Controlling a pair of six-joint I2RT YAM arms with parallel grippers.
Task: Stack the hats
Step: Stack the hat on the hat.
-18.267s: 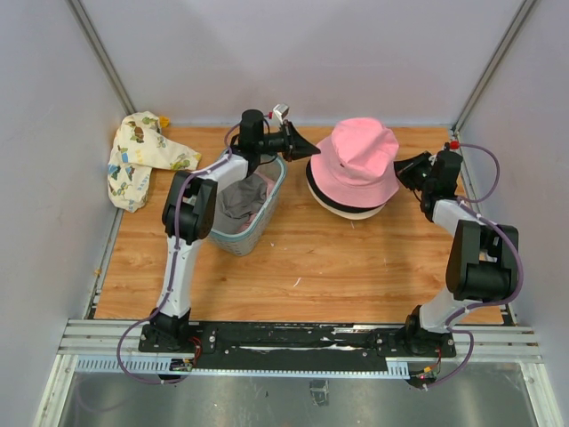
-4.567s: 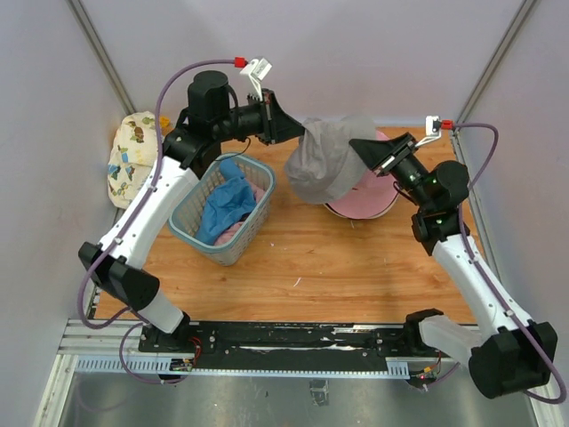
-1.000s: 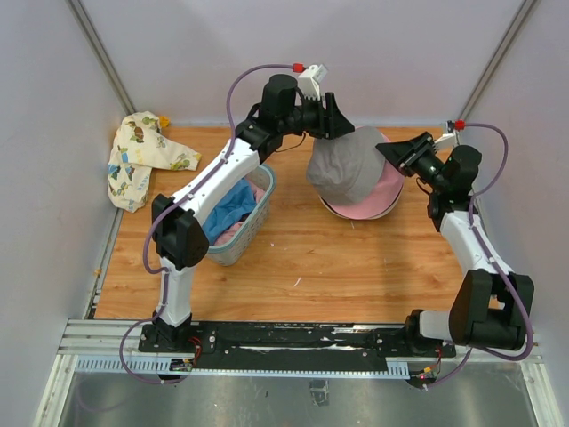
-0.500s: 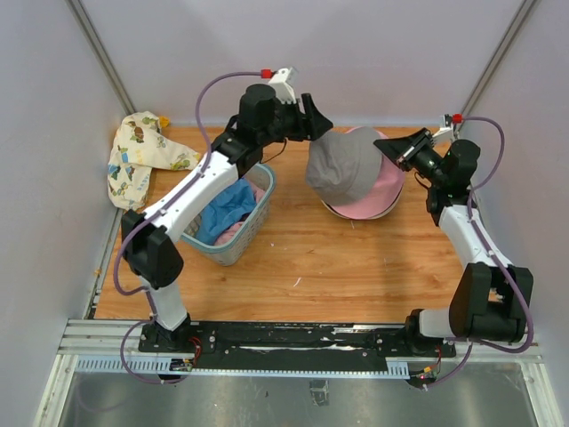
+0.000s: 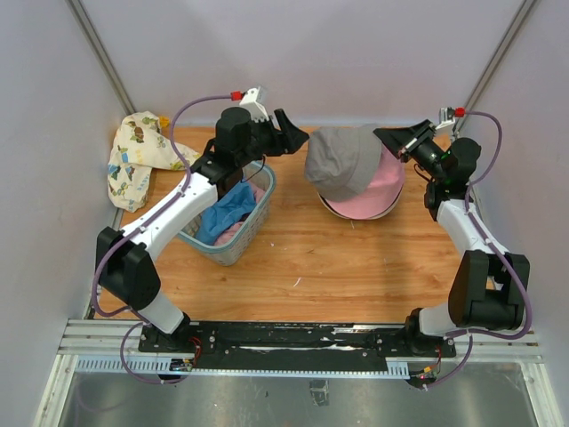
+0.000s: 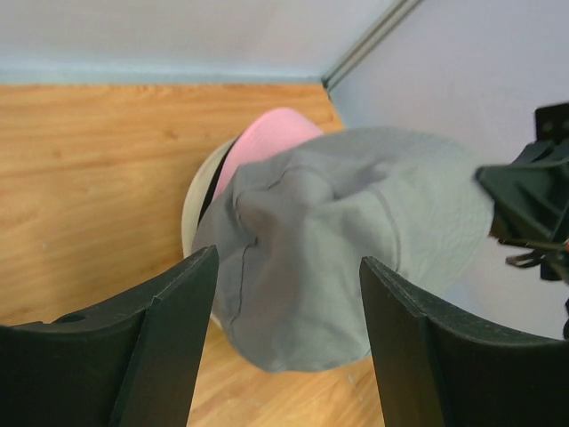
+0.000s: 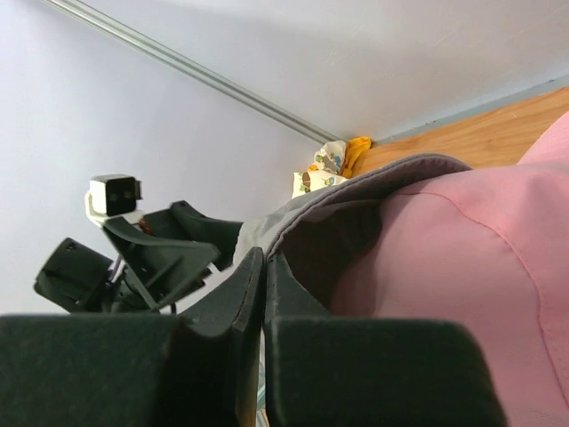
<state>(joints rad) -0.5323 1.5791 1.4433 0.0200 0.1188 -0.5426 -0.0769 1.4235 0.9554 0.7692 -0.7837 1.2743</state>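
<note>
Bench: we see the wooden bench (image 5: 356, 267) carrying everything, with the stack near its far right corner.
Basket: the mesh basket (image 5: 233, 245) sits toward the far left edge, with blue fabric (image 5: 229, 206) and some pink inside; we judge these to be more hats.
Grey hat: the grey hat (image 5: 342, 162) hangs from the right pincer above the stack, tilted, its crown hanging off toward the left rather than seated square.
Pink hat: the pink hat (image 5: 380, 189) is under the grey one and shows on the right side; a pale brim (image 6: 189, 213) peeks out beneath it.
Left pincer: the left pincer (image 5: 296, 132) has its jaws spread wide with nothing between them, just left of the grey hat and not touching it.
Right pincer: the right pincer (image 5: 384, 136) is closed tight at the grey hat's right brim edge, holding the fabric.
Key relation: the grey hat lies between the two pincers, along a line parallel to the bench's far edge. The right arm is nearer, at the brim. We judge the hat needs nudging rightward to sit centred.
</note>
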